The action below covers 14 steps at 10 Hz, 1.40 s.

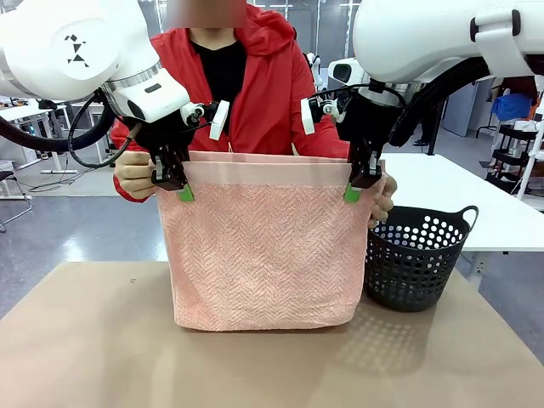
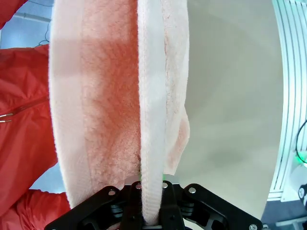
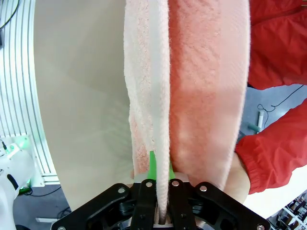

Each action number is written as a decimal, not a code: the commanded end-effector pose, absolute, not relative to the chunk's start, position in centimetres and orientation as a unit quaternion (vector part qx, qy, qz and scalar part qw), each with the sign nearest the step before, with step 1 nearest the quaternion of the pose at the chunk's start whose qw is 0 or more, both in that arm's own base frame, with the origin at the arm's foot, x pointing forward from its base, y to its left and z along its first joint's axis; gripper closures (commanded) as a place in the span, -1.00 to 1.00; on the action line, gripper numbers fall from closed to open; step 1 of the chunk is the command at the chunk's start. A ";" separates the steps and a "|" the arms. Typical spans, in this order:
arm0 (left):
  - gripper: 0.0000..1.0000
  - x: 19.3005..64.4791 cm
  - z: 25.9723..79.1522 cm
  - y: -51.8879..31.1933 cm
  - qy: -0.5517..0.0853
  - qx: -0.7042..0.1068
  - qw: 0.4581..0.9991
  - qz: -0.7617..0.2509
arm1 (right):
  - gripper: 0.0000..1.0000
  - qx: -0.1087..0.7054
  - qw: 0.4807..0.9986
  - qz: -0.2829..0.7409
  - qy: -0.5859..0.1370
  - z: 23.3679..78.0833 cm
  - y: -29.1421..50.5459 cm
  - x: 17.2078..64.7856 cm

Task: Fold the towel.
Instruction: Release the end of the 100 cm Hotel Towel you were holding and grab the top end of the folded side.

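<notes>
Hanging upright over the middle of the table (image 1: 85,348), the towel (image 1: 259,255) is stretched into a broad, nearly square sheet. Its herringbone face is turned toward the robot and its smoother plain band runs along the top. Its lower edge rests on the tabletop, where the cloth bulges slightly. A second layer of the same salmon-pink cloth stands just behind the first, its edge peeking above the front band. In both wrist views the two layers run side by side away from the camera. The left gripper (image 1: 181,190) is clamped tight on the towel's upper corner at picture left, with its green pads pinching the band. The right gripper (image 1: 353,190) is clamped just as tight on the opposite upper corner. In each wrist view the pale towel edge passes straight between the black fingers, with no gap showing. Behind the cloth, one of the person's hands (image 1: 134,174) grips the rear layer just beside the left gripper. The other hand (image 1: 384,202) holds it just beside the right gripper. The person stands at the far side of the table in a red jacket (image 1: 268,93). A dark perforated basket (image 1: 421,259) sits on the table just beside the towel's lower corner, at picture right.
</notes>
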<state>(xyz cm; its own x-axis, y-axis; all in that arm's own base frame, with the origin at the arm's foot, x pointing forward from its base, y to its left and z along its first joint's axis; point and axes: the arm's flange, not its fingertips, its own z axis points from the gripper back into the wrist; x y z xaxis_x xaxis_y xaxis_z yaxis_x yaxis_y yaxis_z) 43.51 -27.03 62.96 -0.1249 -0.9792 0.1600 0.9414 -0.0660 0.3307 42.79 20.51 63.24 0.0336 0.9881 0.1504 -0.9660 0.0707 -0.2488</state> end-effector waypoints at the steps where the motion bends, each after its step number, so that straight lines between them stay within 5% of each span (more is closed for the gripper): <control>1: 1.00 43.6 63.0 -26.8 -0.180 0.054 0.660 -0.727 | 1.00 -0.043 0.718 0.680 -0.142 63.4 20.3 42.8; 7: 1.00 43.6 63.0 -26.8 -0.180 0.054 0.660 -0.727 | 1.00 -0.043 0.718 0.680 -0.142 63.4 20.3 42.8; 8: 0.70 43.5 63.0 -27.0 -0.179 0.053 0.659 -0.728 | 0.95 -0.039 0.718 0.681 -0.142 63.2 20.5 42.8; 9: 0.02 43.0 63.3 -27.0 -0.191 0.065 0.645 -0.737 | 0.27 -0.040 0.714 0.683 -0.148 63.5 20.3 42.4; 10: -0.22 42.6 64.0 -26.8 -0.205 0.076 0.647 -0.731 | 0.25 -0.044 0.717 0.677 -0.158 64.0 19.9 41.9; 11: -0.87 42.0 64.9 -26.5 -0.222 0.077 0.645 -0.727 | -0.43 -0.045 0.718 0.673 -0.173 64.7 19.4 41.5; 12: -1.00 41.3 65.9 -25.9 -0.239 0.083 0.642 -0.723 | -0.45 -0.049 0.716 0.670 -0.190 65.7 18.9 40.9; 13: -1.00 40.6 67.0 -25.1 -0.253 0.096 0.642 -0.717 | -1.00 -0.058 0.712 0.668 -0.209 66.8 18.4 40.0; 14: -1.00 39.8 68.2 -24.3 -0.269 0.100 0.642 -0.711 | -1.00 -0.067 0.706 0.666 -0.231 68.0 17.9 38.9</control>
<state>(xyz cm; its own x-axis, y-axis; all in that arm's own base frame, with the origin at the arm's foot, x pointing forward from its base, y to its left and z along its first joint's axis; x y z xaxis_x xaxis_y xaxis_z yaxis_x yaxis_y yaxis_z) 40.62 -25.63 68.50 -0.1479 -0.9689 0.1986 0.8859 -0.0405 0.4622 40.05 18.71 68.19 0.0275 0.9790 0.2019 -0.9277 0.1002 -0.3597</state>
